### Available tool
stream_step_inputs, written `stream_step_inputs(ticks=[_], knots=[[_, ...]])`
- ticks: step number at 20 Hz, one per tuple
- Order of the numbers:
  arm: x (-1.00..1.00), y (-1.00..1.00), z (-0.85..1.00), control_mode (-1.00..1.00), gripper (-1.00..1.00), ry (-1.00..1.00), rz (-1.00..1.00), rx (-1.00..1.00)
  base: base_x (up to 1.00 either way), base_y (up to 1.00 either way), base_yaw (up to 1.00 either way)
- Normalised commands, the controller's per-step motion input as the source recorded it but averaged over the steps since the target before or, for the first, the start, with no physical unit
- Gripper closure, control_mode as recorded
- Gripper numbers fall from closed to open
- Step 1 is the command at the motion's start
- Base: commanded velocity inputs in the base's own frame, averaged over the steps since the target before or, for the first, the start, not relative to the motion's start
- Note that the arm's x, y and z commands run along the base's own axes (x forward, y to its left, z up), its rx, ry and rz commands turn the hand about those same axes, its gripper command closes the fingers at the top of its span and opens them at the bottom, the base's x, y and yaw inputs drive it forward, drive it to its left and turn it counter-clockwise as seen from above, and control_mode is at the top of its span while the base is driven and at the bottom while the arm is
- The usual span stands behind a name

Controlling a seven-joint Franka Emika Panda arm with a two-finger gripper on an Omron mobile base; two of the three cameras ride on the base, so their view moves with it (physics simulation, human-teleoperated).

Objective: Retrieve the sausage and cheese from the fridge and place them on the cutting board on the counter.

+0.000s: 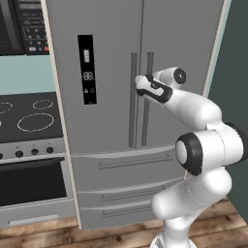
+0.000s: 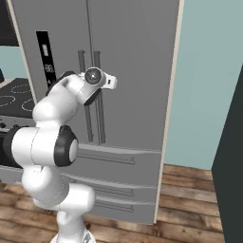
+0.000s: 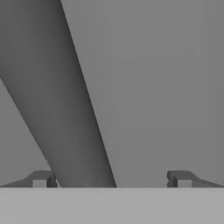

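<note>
Fridge [image 1: 111,72] stands tall w/ both doors shut, long axis vertical; two bar handles run upright side by side at the door seam, drawers below. Stove [image 1: 31,116] w/ oven sits just left of it, microwave [image 1: 24,24] above that; teal wall [image 2: 209,85] to the right, wood floor [image 2: 190,209] in front w/ open room on the right side. Gripper [image 3: 111,179] is up against the right handle [image 1: 145,104], released, jaws spread wide; in hand view the bar [image 3: 65,109] crosses diagonally between the fingertips [image 3: 41,179], closer to the left one. Dark panel edge [image 2: 230,166] at far right.
</note>
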Motion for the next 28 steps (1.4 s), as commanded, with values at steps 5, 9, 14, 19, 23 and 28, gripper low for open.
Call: stream_step_inputs(ticks=[5, 9, 14, 19, 23, 28], knots=[[0.6, 0.14, -0.05, -1.0, 1.0, 0.02, 0.0, 0.0, 0.0, 0.0, 0.0], [0.06, 0.04, 0.0, -1.0, 1.0, 0.01, 0.0, 0.0, 0.0, 0.0, 0.0], [0.0, 0.0, 0.0, -1.0, 1.0, 0.0, 0.0, 0.0, 0.0, 0.0, 0.0], [-0.39, -0.23, 0.0, -1.0, 1.0, 0.01, -0.03, 0.0, 0.0, 0.0, 0.0], [-0.87, -0.62, 0.0, -1.0, 1.0, 0.0, -0.03, -0.01, 0.0, 0.0, 0.0], [-0.93, -0.85, -0.02, -1.0, 1.0, 0.0, 0.06, -0.04, 0.0, 0.0, 0.0]])
